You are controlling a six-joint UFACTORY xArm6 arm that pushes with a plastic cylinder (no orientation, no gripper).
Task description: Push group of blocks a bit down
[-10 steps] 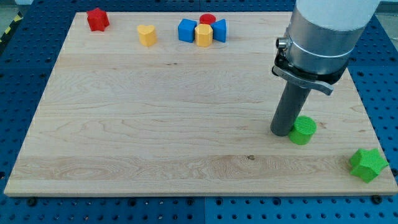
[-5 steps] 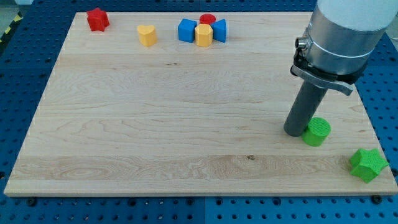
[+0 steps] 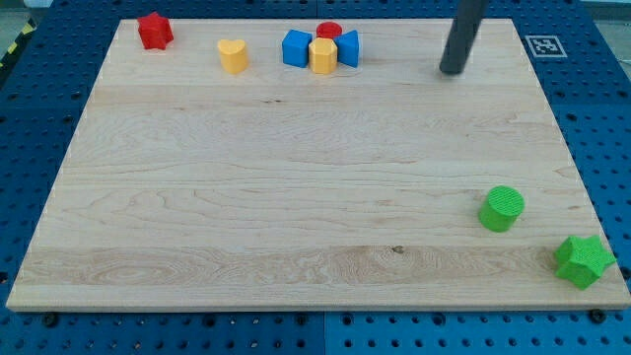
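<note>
Eight blocks sit on the wooden board (image 3: 296, 197), and I count them by colour: two red, two yellow, two blue, two green. Four of them are bunched together near the view's top edge, a little right of centre: a blue cube (image 3: 296, 47), a yellow block (image 3: 322, 55) with flat sides pressed against it, a red cylinder (image 3: 329, 32) just behind, and a second blue block (image 3: 348, 47) touching the yellow one on the view's right. That cluster is the group to be pushed. Just to its left, apart from it, stands a yellow heart-shaped block (image 3: 233, 55), and far off in the top left corner is a red star (image 3: 154, 30). Down at the view's lower right are a green cylinder (image 3: 502, 208) and, nearer the corner, a green star (image 3: 583, 260), close to each other but not touching. The arm has no jaws to open or close, only a dark rod that holds nothing; my tip (image 3: 453, 71) rests on the board near the top edge, to the right of the cluster with a clear gap between, and touches no block
</note>
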